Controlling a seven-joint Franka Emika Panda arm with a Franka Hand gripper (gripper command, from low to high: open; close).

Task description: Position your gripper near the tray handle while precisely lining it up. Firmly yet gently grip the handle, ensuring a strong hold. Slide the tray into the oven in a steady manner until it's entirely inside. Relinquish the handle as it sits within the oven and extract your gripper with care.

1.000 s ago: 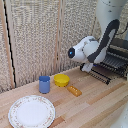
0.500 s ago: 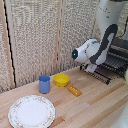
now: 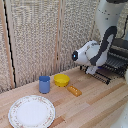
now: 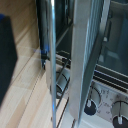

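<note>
The gripper is hidden behind the white arm's wrist block (image 3: pixel 86 55) in the exterior view. That block hangs at the outer edge of the tray (image 3: pixel 111 66), a dark wire rack sticking out of the oven (image 3: pixel 121 47) on the exterior view's right. In the wrist view one blurred dark blue fingertip (image 4: pixel 7 55) shows. It is apart from the tray handle (image 4: pixel 52 65), a thin rail running across the picture. Beyond the rail are the oven's silvery trim (image 4: pixel 82 60) and its knobs (image 4: pixel 90 106). The second finger is out of view.
A blue cup (image 3: pixel 44 84), a yellow bowl (image 3: pixel 61 79) and a small orange object (image 3: pixel 74 90) stand on the wooden table (image 3: pixel 95 102). A round white patterned plate (image 3: pixel 31 111) lies at the front on the exterior view's left. A woven screen stands behind.
The arm's wrist has shifted slightly toward the rack on the exterior view's right. The table objects have not moved.
</note>
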